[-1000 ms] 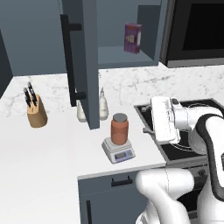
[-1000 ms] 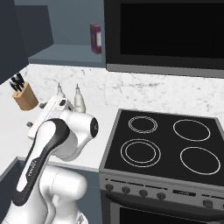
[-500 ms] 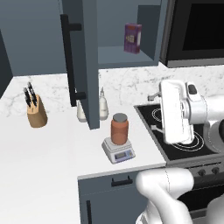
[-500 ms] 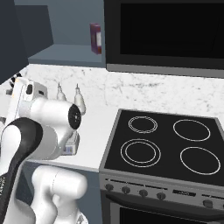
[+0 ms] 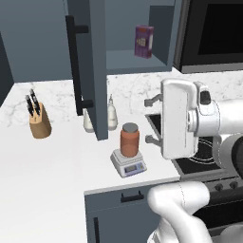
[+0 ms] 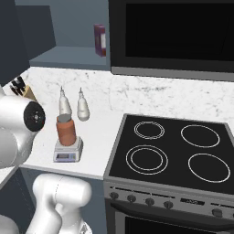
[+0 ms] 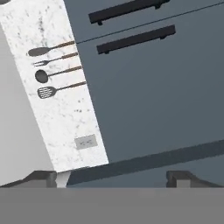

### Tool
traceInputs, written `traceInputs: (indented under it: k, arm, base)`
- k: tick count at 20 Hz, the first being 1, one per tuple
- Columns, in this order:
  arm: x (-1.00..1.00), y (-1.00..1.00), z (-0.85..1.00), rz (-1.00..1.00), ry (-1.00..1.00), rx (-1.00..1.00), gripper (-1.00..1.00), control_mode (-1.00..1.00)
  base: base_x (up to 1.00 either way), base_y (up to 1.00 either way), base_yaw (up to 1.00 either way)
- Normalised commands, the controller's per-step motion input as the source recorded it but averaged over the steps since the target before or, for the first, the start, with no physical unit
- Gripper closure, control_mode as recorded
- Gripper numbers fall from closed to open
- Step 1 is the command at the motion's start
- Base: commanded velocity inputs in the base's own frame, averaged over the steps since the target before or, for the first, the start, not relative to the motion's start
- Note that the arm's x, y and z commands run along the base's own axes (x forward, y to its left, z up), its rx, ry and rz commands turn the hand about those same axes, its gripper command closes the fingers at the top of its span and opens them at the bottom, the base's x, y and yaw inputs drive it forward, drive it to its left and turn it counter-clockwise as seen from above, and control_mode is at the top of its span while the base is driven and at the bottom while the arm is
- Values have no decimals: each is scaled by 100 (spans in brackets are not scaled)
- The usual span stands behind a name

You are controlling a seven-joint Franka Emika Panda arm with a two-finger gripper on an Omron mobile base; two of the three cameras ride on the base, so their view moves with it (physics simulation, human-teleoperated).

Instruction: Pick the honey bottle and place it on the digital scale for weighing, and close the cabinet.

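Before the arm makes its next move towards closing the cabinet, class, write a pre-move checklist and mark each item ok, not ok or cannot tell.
1. Honey bottle stands upright on the digital scale: ok.
2. Pincer is open and holds nothing: ok.
3. Pincer is apart from the bottle, up and to its right in the left base view: ok.
4. Cabinet door is shut: not ok, it stands open.
5. Black bar handle is unobstructed: ok.
6. Door's swing misses the two white shaker bottles: cannot tell.
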Motion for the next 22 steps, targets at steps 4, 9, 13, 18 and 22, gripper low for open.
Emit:
traceInputs:
  k: [4,9,13,18,22]
  arm:
    - [-60,64,28,0,-30,-1,-100,-100]
    - [-15,74,6,0,-18,-3,-100,-100]
    - [7,88,0,-3,-9,-7,-100,-100]
    - [44,71,0,-11,0,-8,-100,-100]
    - [38,41,0,-11,0,-4,-100,-100]
  base:
    - [0,0,0]
    - [0,0,0]
    - [0,0,0]
    - [0,0,0]
    - [0,0,0]
